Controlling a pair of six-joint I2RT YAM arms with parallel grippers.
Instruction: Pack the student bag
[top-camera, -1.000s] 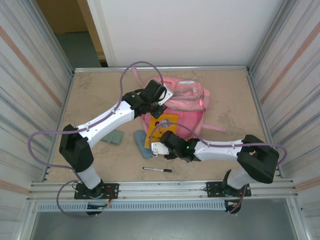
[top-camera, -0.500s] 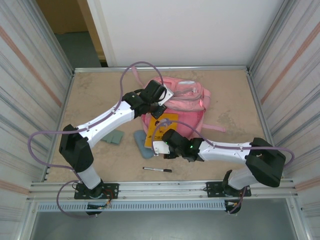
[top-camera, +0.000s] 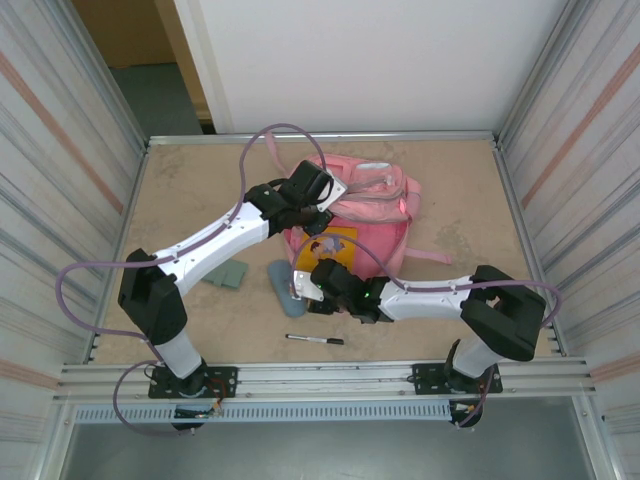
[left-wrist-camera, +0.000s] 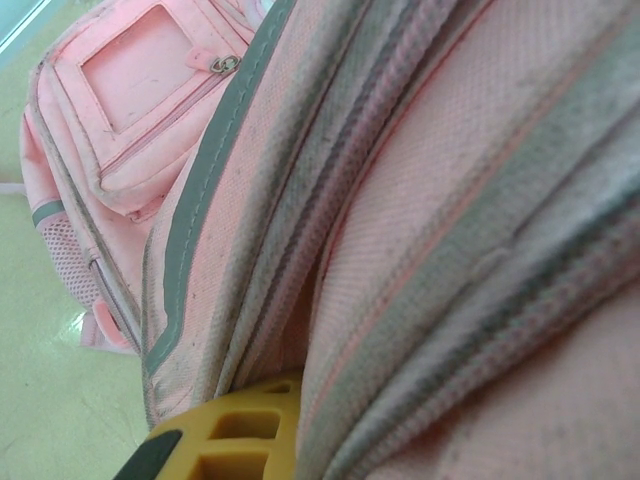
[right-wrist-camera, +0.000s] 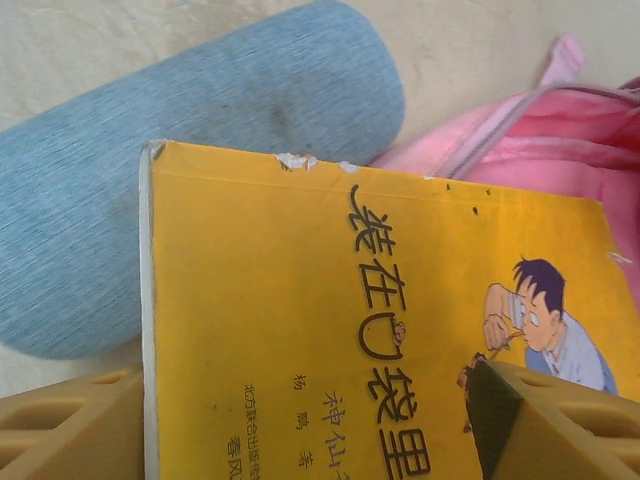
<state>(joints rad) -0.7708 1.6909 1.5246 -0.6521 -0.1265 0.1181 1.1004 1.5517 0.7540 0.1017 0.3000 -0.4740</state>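
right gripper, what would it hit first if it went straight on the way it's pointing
Most likely the yellow book, which lies straight ahead of the right gripper; the student bag is further on. Depth is unclear.

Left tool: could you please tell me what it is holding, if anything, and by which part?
The left tool is shut on the pink bag, pinching fabric beside a zip line.

White left arm (top-camera: 215, 240), white right arm (top-camera: 430, 298), black joints, purple cables (top-camera: 283, 125), yellow pincer fingers (right-wrist-camera: 60, 425)
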